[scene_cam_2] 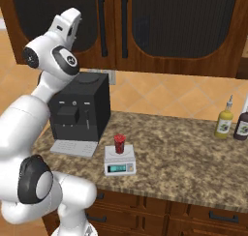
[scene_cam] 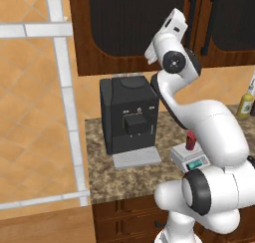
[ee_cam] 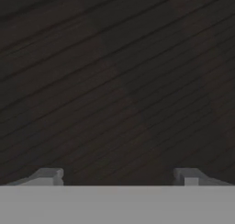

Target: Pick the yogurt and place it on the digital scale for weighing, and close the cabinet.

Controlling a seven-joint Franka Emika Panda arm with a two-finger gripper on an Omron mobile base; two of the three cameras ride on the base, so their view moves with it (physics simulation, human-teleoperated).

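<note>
Here the gripper [ee_cam: 118, 175] is spread wide with nothing between its tips, facing the dark ribbed inset panel [ee_cam: 119, 81] of the cabinet [scene_cam: 124, 33] at close range; whether the tips actually touch the panel I cannot tell. In the base views the hand is raised high in front of the left door, left of the two vertical black bar handles [scene_cam_2: 102, 24]. Both doors look flush and shut from here. Below, on the speckled stone counter [scene_cam_2: 193, 157], the yogurt [scene_cam_2: 119, 143] stands upright on the top plate of the digital scale [scene_cam_2: 119, 161], just right of the black coffee machine [scene_cam_2: 80, 111]. The yellow-green bottle [scene_cam_2: 224, 123] sits well apart at the far right. By my judgement the door is stiff and fairly heavy, swinging on hinges, best pushed flat on its panel or frame. The cup is light and thin-walled, easily tipped, best pinched around its middle.
</note>
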